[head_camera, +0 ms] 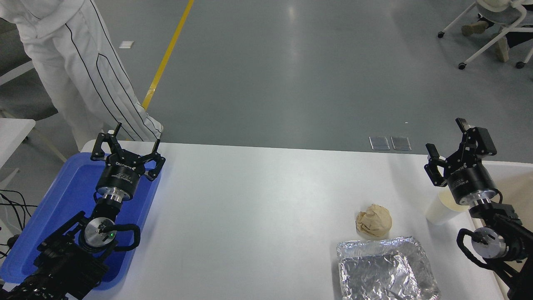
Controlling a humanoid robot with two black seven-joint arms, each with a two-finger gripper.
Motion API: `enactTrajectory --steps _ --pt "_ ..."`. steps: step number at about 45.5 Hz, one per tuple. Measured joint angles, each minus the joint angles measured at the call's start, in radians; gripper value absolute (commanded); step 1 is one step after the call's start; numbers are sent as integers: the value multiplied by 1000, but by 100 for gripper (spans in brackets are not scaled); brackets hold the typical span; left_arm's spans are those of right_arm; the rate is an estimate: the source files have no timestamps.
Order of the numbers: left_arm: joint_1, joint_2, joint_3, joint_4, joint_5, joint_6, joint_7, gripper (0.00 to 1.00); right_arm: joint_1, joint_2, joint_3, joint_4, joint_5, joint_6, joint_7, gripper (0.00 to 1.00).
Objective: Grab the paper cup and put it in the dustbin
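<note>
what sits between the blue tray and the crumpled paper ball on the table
Nothing. In the head view the white table is bare between the blue tray and the brown paper ball. The foil tray lies nearer than the ball, outside that stretch.

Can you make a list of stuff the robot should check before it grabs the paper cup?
1. Right gripper open and empty: ok.
2. Cup within reach: ok, it stands upright just beside the right wrist, which hides part of it.
3. Gripper lined up with the cup: not ok, it is raised and points away, past the cup.
4. Paper ball and foil tray out of the way: ok, both lie apart from the cup.
5. Dustbin ready: cannot tell, hardly any of it shows at the right edge.
6. Left gripper parked: ok, over the blue tray.
</note>
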Motion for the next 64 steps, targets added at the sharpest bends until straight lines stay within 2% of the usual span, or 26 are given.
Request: enactTrajectory --steps 64 --pt "0 0 0 0 0 0 0 100 -3 -3 0 -7 10 -3 -1 100"
